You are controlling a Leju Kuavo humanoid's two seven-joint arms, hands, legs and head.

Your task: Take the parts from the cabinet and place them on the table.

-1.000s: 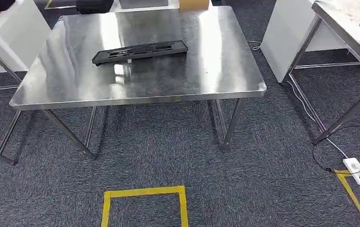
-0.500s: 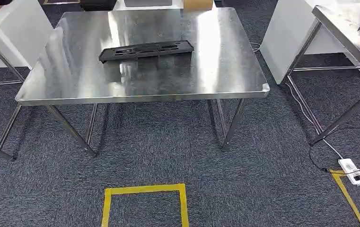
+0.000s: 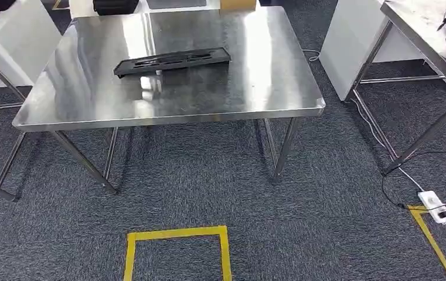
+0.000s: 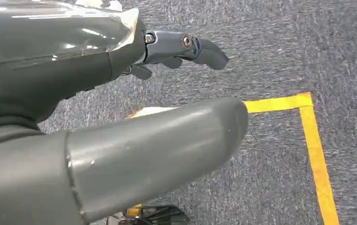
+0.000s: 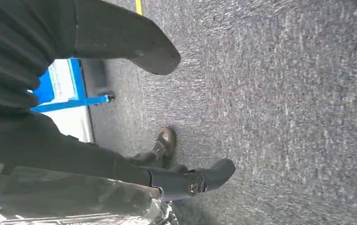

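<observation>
A long flat black plastic part [image 3: 172,61] lies on the steel table [image 3: 267,88], left of the table's middle and towards its far side. My left hand [image 4: 73,70] hangs over the grey carpet near a corner of yellow tape [image 4: 307,101]; its thumb and darker fingers [image 4: 190,47] are apart with nothing between them. In the right wrist view my right hand [image 5: 35,136] also hangs above the carpet, its thumb [image 5: 120,37] and fingers [image 5: 200,180] spread and holding nothing.
A second steel table [image 3: 419,29] stands at the right, with a white panel [image 3: 349,41] beside it. A cable runs to a white power strip [image 3: 437,208] on the carpet. A yellow tape square [image 3: 176,234] marks the floor in front. Another white panel [image 3: 15,35] stands at the far left.
The whole picture sways slightly between frames, so the camera has moved. The black part stays in the same place on the table.
</observation>
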